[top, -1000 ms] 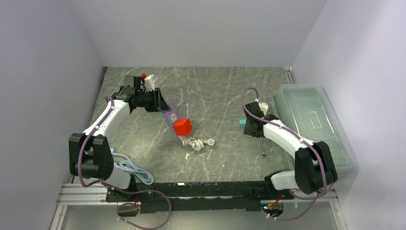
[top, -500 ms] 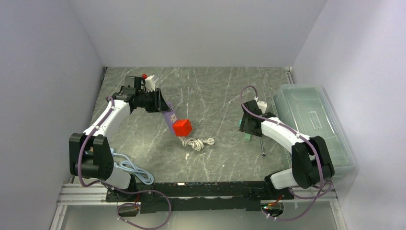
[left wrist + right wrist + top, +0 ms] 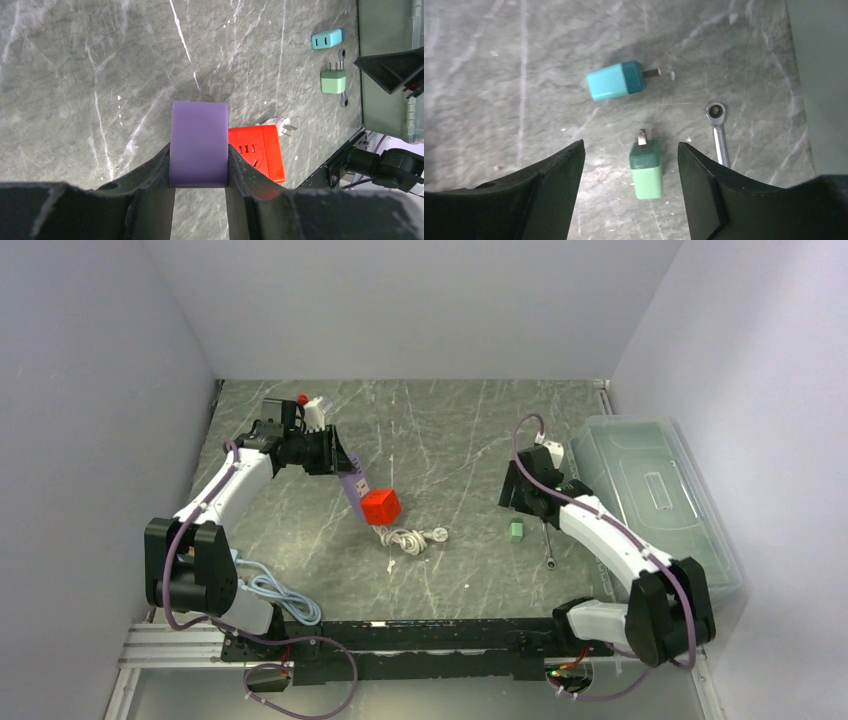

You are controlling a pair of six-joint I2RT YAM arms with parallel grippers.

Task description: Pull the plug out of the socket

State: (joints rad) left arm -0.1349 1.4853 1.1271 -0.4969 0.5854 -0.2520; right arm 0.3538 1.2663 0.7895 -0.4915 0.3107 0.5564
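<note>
- Since a second ago the right gripper has drawn back and up. A small two-tone green plastic plug, out of sight then, lies uncovered on the grey marbled tabletop, well right of the red plastic socket cube.
- Top view: the left gripper pinches a purple rounded plastic block, whose lower end touches the cube's upper-left side. A coiled white cord lies just below the cube. A steel ratchet wrench lies just right of the green plug, with a clear lidded plastic bin farther right. The right jaws' spacing is unreadable here.
- Left wrist view: both fingers press the purple block's sides. The cube touches the block, its holed face showing. A small teal plastic plug, hidden under the right arm from above, lies beyond the cube, beside the green one.
- Right wrist view: the jaws stand spread, gripping nothing. The green plug lies on the tabletop between them, prongs toward the teal plug.
</note>
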